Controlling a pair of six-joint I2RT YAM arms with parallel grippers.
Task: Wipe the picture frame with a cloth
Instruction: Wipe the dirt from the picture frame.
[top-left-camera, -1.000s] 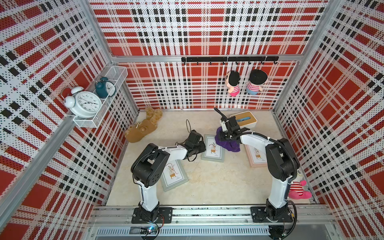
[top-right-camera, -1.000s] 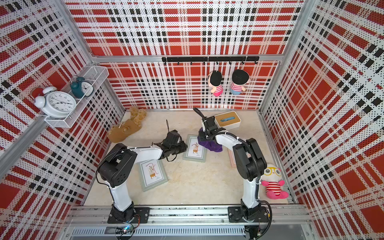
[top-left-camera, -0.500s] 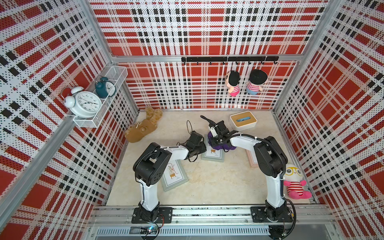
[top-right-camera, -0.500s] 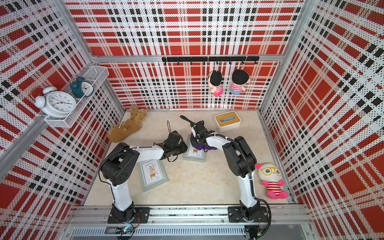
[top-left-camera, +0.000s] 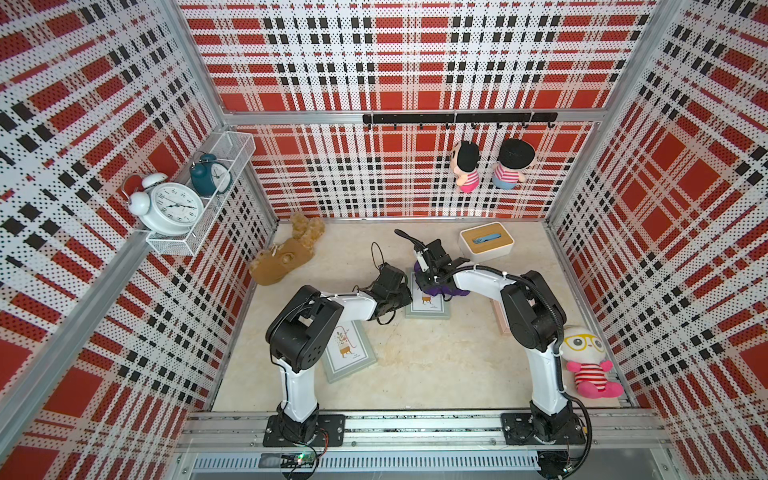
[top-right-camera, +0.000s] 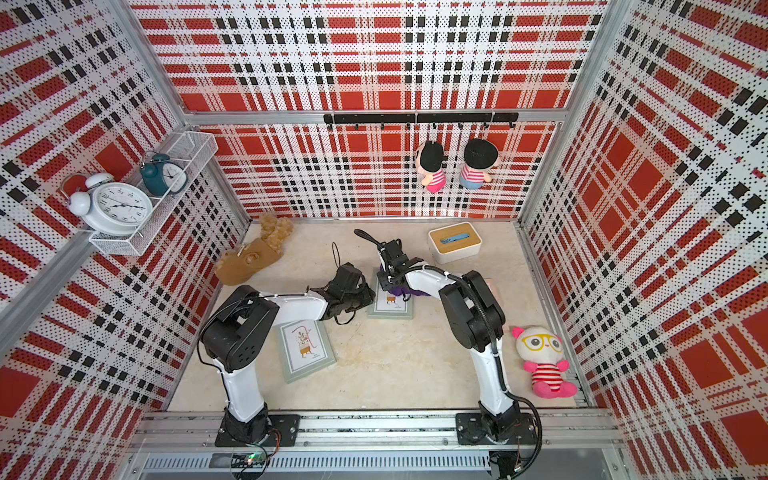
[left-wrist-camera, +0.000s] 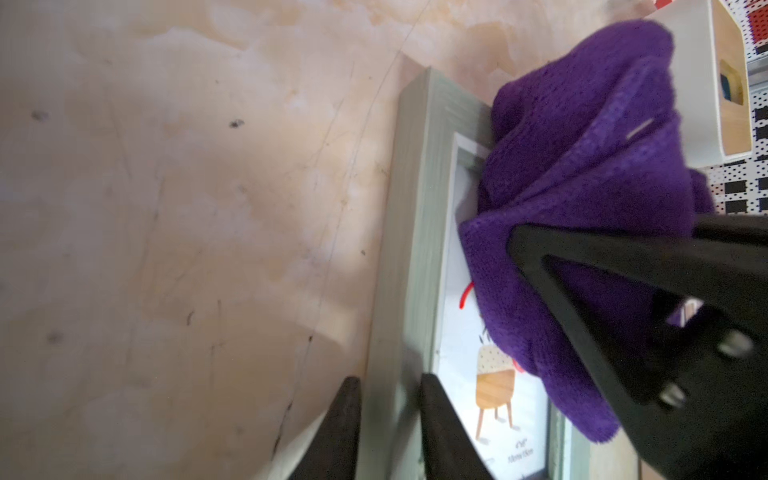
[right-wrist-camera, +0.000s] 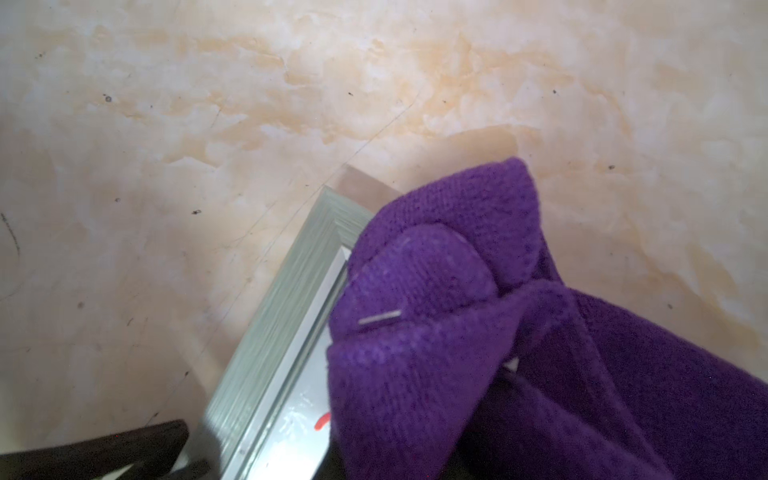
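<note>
The grey-green picture frame lies flat beneath the right gripper, long axis running back toward its base; the purple cloth, clamped in those jaws, covers the frame's far end; the left gripper straddles one rail, clamping uncertain

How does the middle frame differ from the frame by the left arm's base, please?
The middle frame has the cloth bunched over its far end; the near frame is bare. The left gripper straddles the middle frame's side rail; nothing grips the near frame. The middle frame lies nearly square to the table; the near frame is turned askew. Both are grey-green, flat, face up, with a plant print.
</note>
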